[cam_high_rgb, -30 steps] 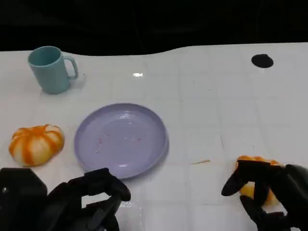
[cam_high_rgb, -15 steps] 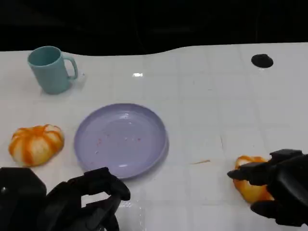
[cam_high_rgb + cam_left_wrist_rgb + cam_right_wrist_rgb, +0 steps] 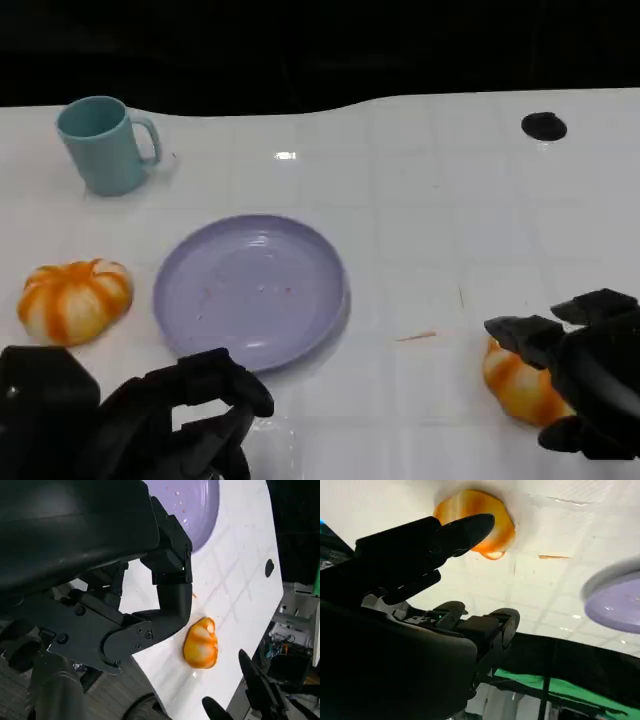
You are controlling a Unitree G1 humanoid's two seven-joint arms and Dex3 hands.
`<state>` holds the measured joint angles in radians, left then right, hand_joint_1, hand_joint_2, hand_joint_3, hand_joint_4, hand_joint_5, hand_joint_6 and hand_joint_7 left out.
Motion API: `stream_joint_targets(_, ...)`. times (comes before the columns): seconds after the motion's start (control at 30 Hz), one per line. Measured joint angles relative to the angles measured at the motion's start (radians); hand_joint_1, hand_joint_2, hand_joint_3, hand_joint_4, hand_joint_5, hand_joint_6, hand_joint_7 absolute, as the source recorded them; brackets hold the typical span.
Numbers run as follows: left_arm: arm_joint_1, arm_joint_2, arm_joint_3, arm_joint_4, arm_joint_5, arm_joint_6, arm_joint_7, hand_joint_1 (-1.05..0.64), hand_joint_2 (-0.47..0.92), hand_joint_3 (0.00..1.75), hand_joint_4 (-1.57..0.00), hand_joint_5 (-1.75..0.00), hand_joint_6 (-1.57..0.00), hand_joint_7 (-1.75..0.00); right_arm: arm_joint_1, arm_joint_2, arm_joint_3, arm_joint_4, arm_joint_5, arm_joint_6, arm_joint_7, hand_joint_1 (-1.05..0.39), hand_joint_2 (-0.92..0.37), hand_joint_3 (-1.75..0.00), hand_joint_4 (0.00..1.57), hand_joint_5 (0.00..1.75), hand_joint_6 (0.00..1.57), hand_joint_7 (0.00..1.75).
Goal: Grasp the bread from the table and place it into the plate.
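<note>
- Your right hand [image 3: 580, 375] sits at the near right with its fingers [image 3: 465, 527] spread apart over one bread [image 3: 520, 383]; they reach above it, and you cannot tell whether any of them touch it.
- That bread lies on the table [image 3: 450, 200], well to the right of the plate [image 3: 250, 290].
- Your left hand [image 3: 150, 420] is at the near left, just in front of the plate's near rim, fingers curled loosely inward with nothing in them.
- You have two breads in all: the second bread [image 3: 75, 300] lies just left of the plate.
- There is one plate, lilac, at the table's middle.
- One teal mug [image 3: 103, 143] stands at the far left.
- One black round mark [image 3: 544, 126] sits at the far right.
</note>
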<state>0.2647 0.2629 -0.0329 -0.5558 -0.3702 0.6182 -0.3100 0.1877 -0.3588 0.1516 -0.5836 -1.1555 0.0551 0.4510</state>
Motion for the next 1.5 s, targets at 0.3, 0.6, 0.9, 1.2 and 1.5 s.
stream_joint_targets(0.3,0.000,-0.001,-0.003,-0.003,-0.001,0.004,0.000,-0.34,0.79,0.77,-0.69,-1.75,-0.60,-1.45,-0.073,0.002,0.050,0.189,-0.034,0.039,-0.021,-0.52,-0.84,-0.01,0.30,0.23,0.43,0.01)
stream_joint_targets(0.6,-0.001,-0.003,-0.002,-0.003,-0.002,0.005,0.000,-0.34,0.79,0.77,-0.69,-1.75,-0.61,-1.45,-0.164,0.005,0.122,0.374,-0.041,0.072,-0.082,-0.56,-0.87,-0.01,0.34,0.18,0.46,0.01)
stream_joint_targets(0.9,-0.001,-0.004,-0.003,-0.009,-0.002,0.007,0.000,-0.33,0.80,0.77,-0.70,-1.75,-0.62,-1.45,-0.243,0.016,0.184,0.528,-0.024,0.109,-0.156,-0.55,-0.92,-0.01,0.35,0.14,0.47,0.01)
stream_joint_targets(1.2,0.000,-0.005,-0.003,-0.015,-0.002,0.010,0.000,-0.33,0.80,0.78,-0.70,-1.75,-0.62,-1.45,-0.286,0.038,0.214,0.608,0.006,0.144,-0.250,-0.49,-0.92,-0.02,0.72,0.24,0.79,0.09)
stream_joint_targets(1.5,-0.001,-0.005,0.004,-0.024,-0.003,0.024,0.000,-0.32,0.79,0.79,-0.68,-1.75,-0.60,-1.45,-0.299,0.045,0.195,0.722,0.155,0.038,-0.557,-0.15,-0.90,-0.06,0.89,1.72,0.84,1.36)
